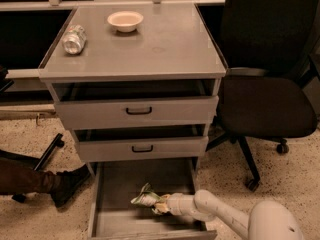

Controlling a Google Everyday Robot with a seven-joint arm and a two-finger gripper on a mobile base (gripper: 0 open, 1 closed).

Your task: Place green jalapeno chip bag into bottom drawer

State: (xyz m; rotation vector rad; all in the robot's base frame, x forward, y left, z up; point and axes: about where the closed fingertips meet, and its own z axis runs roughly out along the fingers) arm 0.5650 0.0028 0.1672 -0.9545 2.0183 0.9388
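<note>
The green jalapeno chip bag (146,199) is a crumpled green-and-white foil bag inside the open bottom drawer (115,184), low over its grey floor near the middle. My gripper (161,204) reaches into the drawer from the right on a white arm and is shut on the bag's right end. Whether the bag rests on the drawer floor cannot be told.
The cabinet top (165,49) carries a crushed silver can (74,39) and a cream bowl (125,20). Two upper drawers with black handles (138,111) are slightly open. A black office chair (270,94) stands at the right. A person's leg and shoe (65,184) lie at the left.
</note>
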